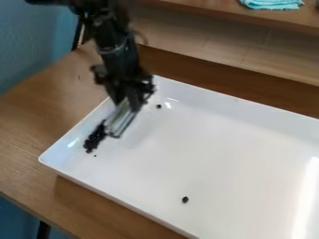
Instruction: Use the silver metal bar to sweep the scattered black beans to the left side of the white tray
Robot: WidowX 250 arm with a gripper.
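The gripper (129, 93) hangs over the left part of a white tray (205, 149), shut on a clear, shiny, scoop-like tool (122, 118) that slants down to the left. Beside the tool's lower end lies a small heap of black beans (94, 138), close to the tray's left wall; whether tool and heap touch, I cannot tell. One loose black bean (159, 106) lies right of the gripper near the back wall, and another black bean (185, 199) lies toward the tray's front.
The tray stands on a brown wooden table (31, 126), its raised walls around the beans. Behind it runs a wooden ledge (237, 51), and a turquoise cloth (272, 4) lies on a higher surface at the back right. A blue wall (31, 42) rises at the left.
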